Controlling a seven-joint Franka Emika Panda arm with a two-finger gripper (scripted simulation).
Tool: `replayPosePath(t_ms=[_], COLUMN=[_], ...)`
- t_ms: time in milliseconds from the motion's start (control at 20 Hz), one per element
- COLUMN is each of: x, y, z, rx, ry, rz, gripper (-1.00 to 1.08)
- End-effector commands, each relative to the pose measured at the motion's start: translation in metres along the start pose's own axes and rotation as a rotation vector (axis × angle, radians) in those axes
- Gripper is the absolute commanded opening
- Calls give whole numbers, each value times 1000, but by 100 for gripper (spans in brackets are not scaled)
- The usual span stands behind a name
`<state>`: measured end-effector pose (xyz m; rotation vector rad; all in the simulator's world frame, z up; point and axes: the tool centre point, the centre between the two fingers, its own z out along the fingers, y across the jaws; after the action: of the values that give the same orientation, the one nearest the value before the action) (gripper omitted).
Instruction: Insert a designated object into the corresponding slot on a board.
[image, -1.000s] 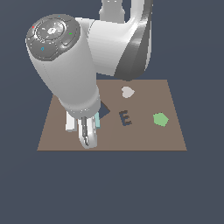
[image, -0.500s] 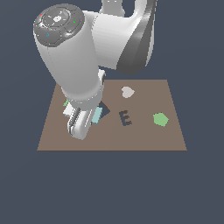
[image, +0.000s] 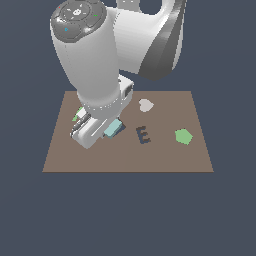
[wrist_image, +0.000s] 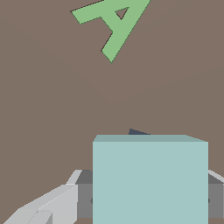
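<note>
Pinching teal tile (wrist_image: 150, 179) between fingers (wrist_image: 48, 205). Only 1 navy slot (wrist_image: 139, 131) corner visible behind it; rotate to match the diamond, then lower flat onto board (image: 165, 155).

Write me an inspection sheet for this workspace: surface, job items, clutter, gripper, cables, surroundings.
Surface: flat brown rectangular board, lying level.
Job items: light teal square tile held at the gripper; only a dark navy corner of the square slot shows behind the tile in the wrist view, so the tile is not seen seated.
Clutter: green letter A beside the gripper; dark E-shaped recess; green pentagon; pale grey piece.
Gripper: gripper low over the board, jaws shut on the tile.
Cables: nothing seen.
Surroundings: plain dark blue-grey backdrop, nothing else seen.
</note>
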<state>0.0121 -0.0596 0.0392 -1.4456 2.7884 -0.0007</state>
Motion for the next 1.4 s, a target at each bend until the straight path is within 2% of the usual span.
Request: replayPosePath(t_ms=[0,600,1350], x=[-1,-5,-5], y=[4,14,15], z=[-1,-1,1], rx=[1,0,-1], ry=[-1,0,0], rz=[71,267,281], gripper=[-100,-100,-100])
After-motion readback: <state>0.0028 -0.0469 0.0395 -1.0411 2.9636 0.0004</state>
